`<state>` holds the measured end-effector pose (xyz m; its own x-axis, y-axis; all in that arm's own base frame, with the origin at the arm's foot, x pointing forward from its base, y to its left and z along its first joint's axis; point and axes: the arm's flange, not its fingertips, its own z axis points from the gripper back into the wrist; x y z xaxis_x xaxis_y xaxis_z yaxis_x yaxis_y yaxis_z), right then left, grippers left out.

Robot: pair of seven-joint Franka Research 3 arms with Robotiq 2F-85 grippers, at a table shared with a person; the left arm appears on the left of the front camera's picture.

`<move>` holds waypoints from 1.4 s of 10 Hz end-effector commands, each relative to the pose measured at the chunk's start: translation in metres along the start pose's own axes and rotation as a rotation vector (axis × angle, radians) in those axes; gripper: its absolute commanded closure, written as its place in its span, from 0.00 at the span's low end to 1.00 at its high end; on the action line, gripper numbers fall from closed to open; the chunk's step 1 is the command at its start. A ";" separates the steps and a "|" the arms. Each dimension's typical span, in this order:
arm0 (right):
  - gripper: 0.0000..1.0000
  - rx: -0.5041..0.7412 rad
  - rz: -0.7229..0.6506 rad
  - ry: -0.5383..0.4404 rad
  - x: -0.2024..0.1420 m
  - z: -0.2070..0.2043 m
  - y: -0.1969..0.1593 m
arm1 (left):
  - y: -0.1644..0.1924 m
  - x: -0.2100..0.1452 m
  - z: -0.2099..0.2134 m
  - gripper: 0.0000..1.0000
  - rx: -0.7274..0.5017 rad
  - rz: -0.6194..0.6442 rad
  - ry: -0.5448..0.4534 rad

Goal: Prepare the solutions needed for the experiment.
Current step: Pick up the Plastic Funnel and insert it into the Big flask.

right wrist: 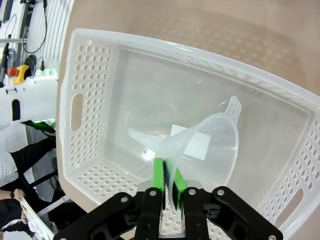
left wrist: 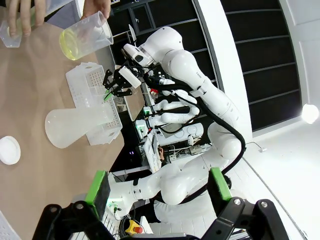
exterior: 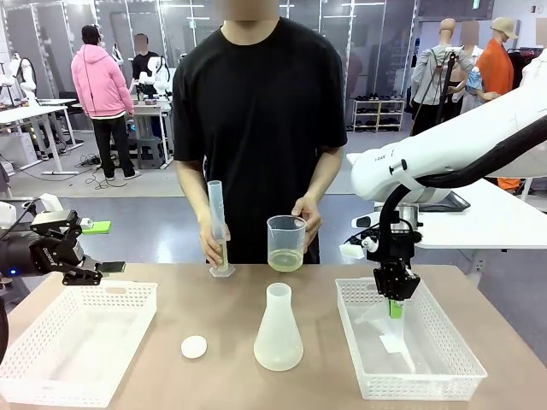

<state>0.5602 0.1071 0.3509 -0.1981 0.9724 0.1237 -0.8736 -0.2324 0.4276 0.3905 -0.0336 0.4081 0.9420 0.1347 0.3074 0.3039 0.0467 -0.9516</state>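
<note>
Baskets number two, both white and perforated: the left basket (exterior: 77,333) lies at 9 o'clock from the single conical flask (exterior: 278,329), the right basket (exterior: 410,342) at 3 o'clock. One white cap (exterior: 194,346) lies on the table at 8 o'clock from the flask, and one funnel (right wrist: 210,145) lies on its side in the right basket. The person holds one beaker (exterior: 286,243) at 12 o'clock from the flask, with one hand (exterior: 309,218) on its far side, and steadies one graduated cylinder (exterior: 218,226) at 11 o'clock with the other hand (exterior: 210,243). The pale yellow solution (exterior: 285,259) sits low in the beaker. Whether the cylinder holds any liquid is hard to make out. From the front the funnel is only a faint shape, and the left basket's near corner is cut off by the frame. The right gripper (right wrist: 167,172) is down in the right basket with its jaws nearly together, pinching the funnel's rim between the green pads (right wrist: 158,172). The left gripper (left wrist: 159,187) hangs at 12 o'clock from the left basket – jaws spread wide, nothing between them
</note>
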 end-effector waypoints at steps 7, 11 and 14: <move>1.00 -0.395 -0.165 0.154 0.034 0.065 0.087 | -0.002 -0.001 0.001 0.00 -0.010 0.003 0.009; 1.00 -0.766 -0.256 0.193 0.052 0.103 0.155 | -0.002 -0.001 0.001 0.00 -0.010 0.003 0.009; 1.00 -0.887 -0.278 0.212 0.064 0.109 0.190 | -0.002 -0.001 0.001 0.00 -0.010 0.003 0.009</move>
<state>0.4394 0.1209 0.5491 0.0265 0.9971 -0.0711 -0.9189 -0.0037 -0.3945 0.3904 -0.0336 0.4079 0.9421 0.1348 0.3072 0.3035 0.0471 -0.9517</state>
